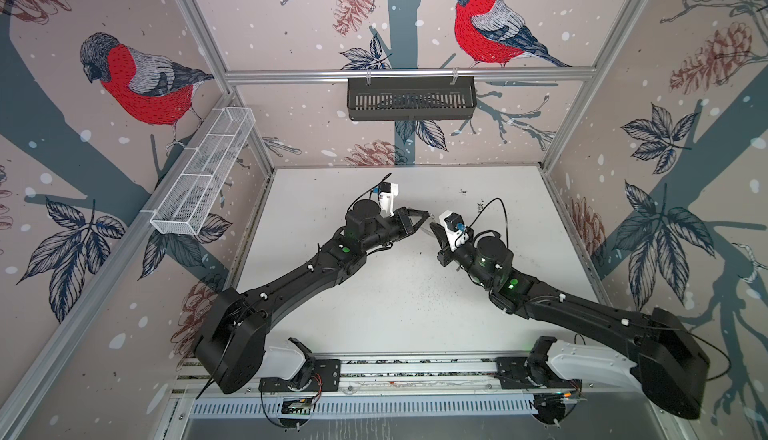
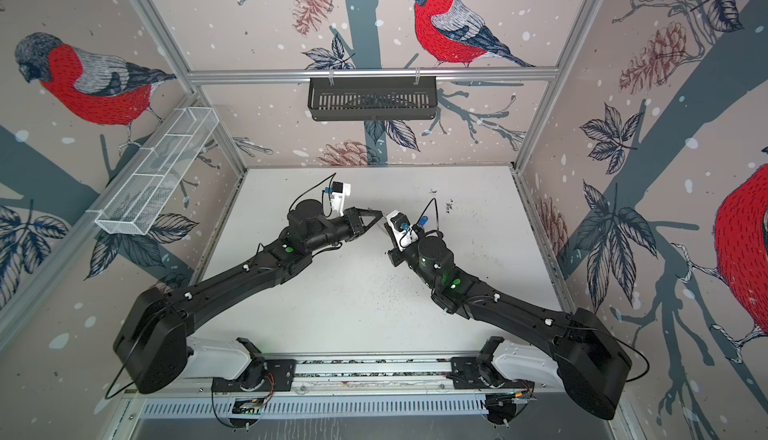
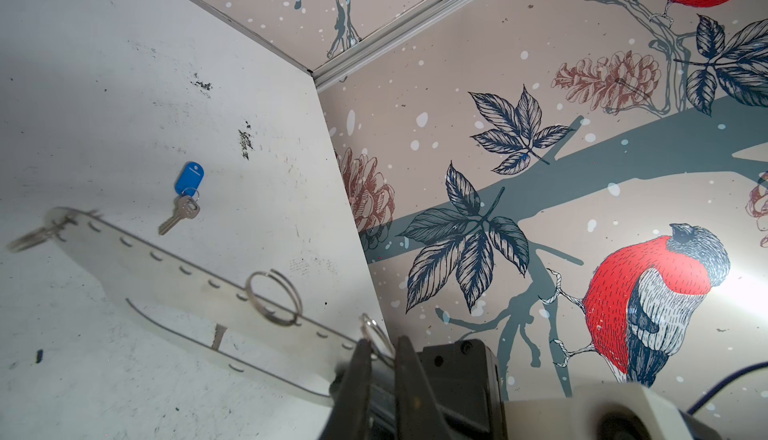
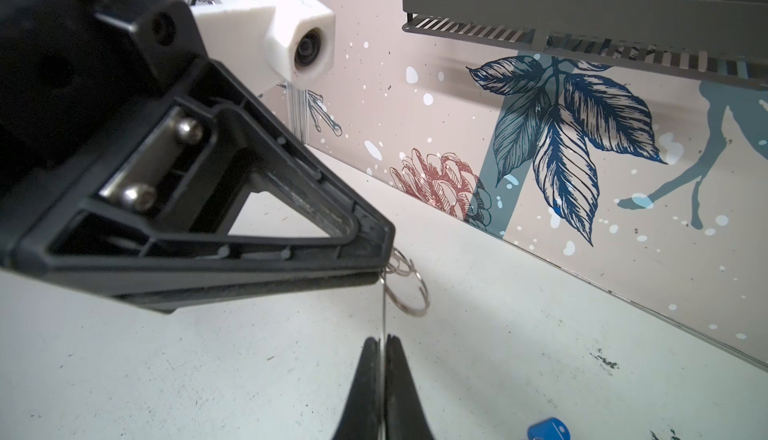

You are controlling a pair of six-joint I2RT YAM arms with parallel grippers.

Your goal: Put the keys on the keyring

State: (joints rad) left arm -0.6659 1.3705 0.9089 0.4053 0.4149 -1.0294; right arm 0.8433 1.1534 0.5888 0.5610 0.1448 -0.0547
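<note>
The left gripper (image 4: 385,257), huge in the right wrist view, is clenched on a small ring (image 4: 399,268) at the end of the keyring (image 3: 174,288). The right gripper (image 4: 382,340) grasps the keyring plate, seen edge-on there. Its far end is blurred. The blue-tagged key (image 3: 183,205) lies apart on the table (image 3: 104,105).

Top views overhead, near-identical; wrist views close, sharing keyring (image 3: 166,284).

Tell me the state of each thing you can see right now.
Keyring: lifted off the table, tilted.
Blue-tagged key: lying loose on the table.
Left gripper: closed on a small ring at the keyring's edge.
Right gripper: shut on the keyring.
</note>
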